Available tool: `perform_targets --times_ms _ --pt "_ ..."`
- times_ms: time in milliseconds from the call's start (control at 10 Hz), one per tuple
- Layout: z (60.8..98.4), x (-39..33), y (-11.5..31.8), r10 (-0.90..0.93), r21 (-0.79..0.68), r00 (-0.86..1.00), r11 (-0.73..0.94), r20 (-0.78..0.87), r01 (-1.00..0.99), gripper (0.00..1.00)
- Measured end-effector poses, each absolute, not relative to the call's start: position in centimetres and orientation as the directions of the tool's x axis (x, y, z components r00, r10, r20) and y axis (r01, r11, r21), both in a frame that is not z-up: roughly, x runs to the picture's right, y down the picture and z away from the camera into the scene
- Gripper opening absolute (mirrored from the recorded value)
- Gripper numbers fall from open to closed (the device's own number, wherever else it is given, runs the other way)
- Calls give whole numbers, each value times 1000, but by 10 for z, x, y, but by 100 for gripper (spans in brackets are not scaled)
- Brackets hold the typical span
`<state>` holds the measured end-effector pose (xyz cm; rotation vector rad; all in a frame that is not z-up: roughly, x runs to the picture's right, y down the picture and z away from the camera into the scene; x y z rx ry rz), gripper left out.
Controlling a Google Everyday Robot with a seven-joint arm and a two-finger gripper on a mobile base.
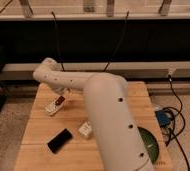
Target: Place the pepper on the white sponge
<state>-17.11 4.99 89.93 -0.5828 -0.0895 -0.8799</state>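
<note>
Background: dark wall behind the table (38, 125), with a pale horizontal rail and two thin dark cables running down toward the table's far edge.
Floor: speckled, visible to the left and right of the table.
Table: light wooden planks, carrying most items listed below.
Arm (108, 110): white, rises from the lower right, crosses the table toward the upper left, bends at an elbow near the far-left corner and turns back down toward the table.
Hand (64, 94): at the end of the arm, over the left part of the table, directly above the right end of the white sponge (51, 107).
Hand state: cannot tell whether it is released or clenched; cannot tell whether it grasps the pepper (60, 101).
Hand contact: it sits just at the pepper; actual touch cannot be confirmed.
Pepper position: on the upper-right end of the white sponge, under the hand.
Pepper long axis: appears to run diagonally, lower left to upper right, matching the sponge; which end points where cannot be told.
White sponge: lies flat, long axis diagonal, lower left to upper right.
Black block (60, 140): flat, near the front edge, well apart from the sponge.
Small whitish block (85, 129): beside the arm, right of the black block.
Green round object (152, 142): at the table's right front, partly hidden by the arm.
Blue device (163, 118): off the right edge, with black cables attached.
</note>
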Motion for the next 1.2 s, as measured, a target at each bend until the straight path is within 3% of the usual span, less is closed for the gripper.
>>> perform_targets --times_ms 300,1200 --pt "893 -182 48 -665 -415 627 477 406 774 0" --pt "900 -229 67 -698 -374 525 376 488 848 0"
